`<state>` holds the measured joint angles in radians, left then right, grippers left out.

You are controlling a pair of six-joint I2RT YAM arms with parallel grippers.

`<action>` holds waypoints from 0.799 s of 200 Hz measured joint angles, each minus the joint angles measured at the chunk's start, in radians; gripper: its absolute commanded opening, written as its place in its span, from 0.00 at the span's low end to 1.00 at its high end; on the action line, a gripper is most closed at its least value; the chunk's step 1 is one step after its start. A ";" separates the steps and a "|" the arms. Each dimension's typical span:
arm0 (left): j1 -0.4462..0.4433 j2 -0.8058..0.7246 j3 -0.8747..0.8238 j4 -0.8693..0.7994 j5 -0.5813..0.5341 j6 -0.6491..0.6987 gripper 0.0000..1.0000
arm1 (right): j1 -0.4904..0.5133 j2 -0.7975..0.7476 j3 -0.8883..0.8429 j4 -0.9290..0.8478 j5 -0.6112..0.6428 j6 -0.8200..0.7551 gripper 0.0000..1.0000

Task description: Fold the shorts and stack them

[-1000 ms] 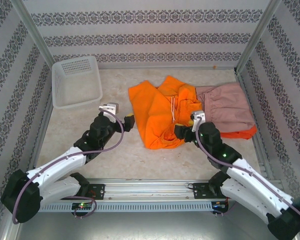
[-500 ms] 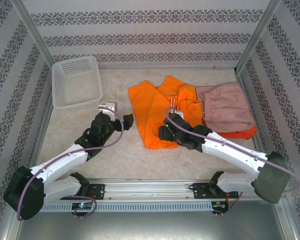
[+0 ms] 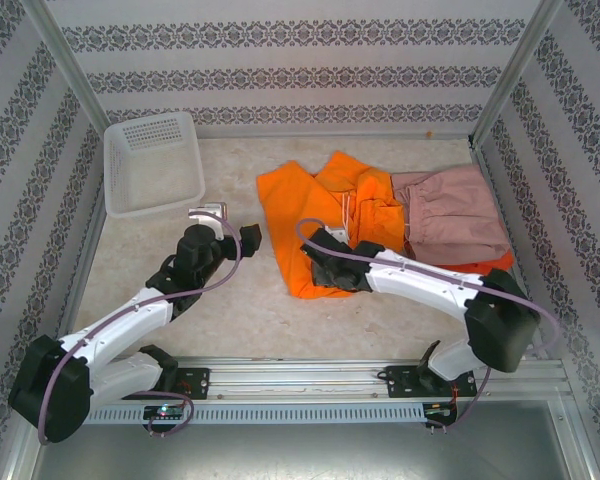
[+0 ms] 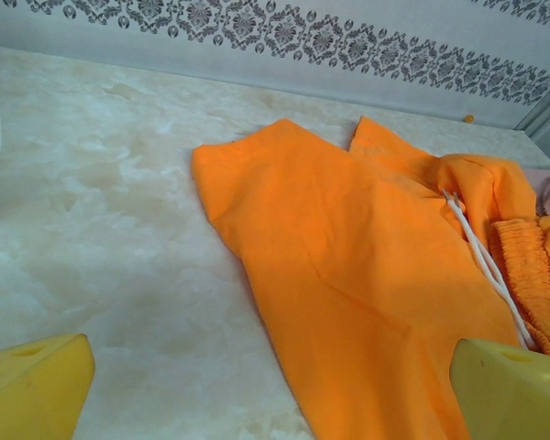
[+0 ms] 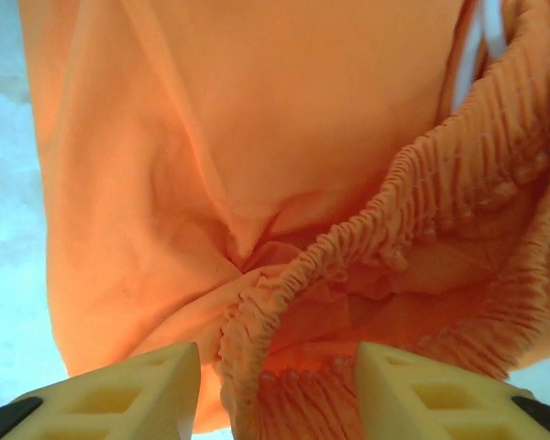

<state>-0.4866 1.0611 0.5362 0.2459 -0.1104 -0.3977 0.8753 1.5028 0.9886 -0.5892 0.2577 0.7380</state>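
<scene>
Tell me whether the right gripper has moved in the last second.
Yes. The right gripper swung left over the orange shorts, away from the pink shorts.

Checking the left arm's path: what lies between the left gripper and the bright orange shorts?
Just bare marbled table: the top view shows a narrow empty strip between the open left gripper and the orange shorts, and the left wrist view agrees.

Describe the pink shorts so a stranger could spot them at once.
Start at the table, far right corner, across from the white basket. The pink shorts lie there, right of the orange shorts. They are the only pink cloth, gathered waist facing left.
</scene>
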 measured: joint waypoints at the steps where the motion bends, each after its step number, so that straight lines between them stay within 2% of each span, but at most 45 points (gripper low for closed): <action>1: 0.000 0.000 0.000 0.000 0.001 0.000 1.00 | 0.000 0.005 0.002 0.001 -0.001 -0.005 0.40; 26: 0.010 -0.010 -0.005 -0.003 0.005 -0.004 1.00 | 0.000 0.079 0.032 -0.001 -0.010 -0.027 0.28; 63: 0.025 -0.030 -0.019 -0.005 0.009 -0.008 1.00 | -0.014 0.117 0.079 -0.011 -0.016 -0.084 0.00; 81: 0.032 -0.035 -0.023 -0.008 0.012 -0.011 1.00 | -0.052 0.134 0.132 -0.021 -0.038 -0.133 0.00; 105: 0.042 -0.044 -0.026 -0.011 0.019 -0.016 1.00 | -0.151 0.189 0.276 -0.036 -0.068 -0.246 0.00; 134: 0.053 -0.060 -0.026 -0.015 0.024 -0.027 1.00 | -0.267 0.315 0.620 -0.068 -0.100 -0.400 0.00; 160: 0.064 -0.081 -0.026 -0.024 0.024 -0.031 1.00 | -0.311 0.397 0.958 -0.105 -0.140 -0.505 0.00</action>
<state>-0.4229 0.9798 0.5098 0.2222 -0.0868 -0.4282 0.5644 1.8999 1.9461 -0.6937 0.1181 0.2325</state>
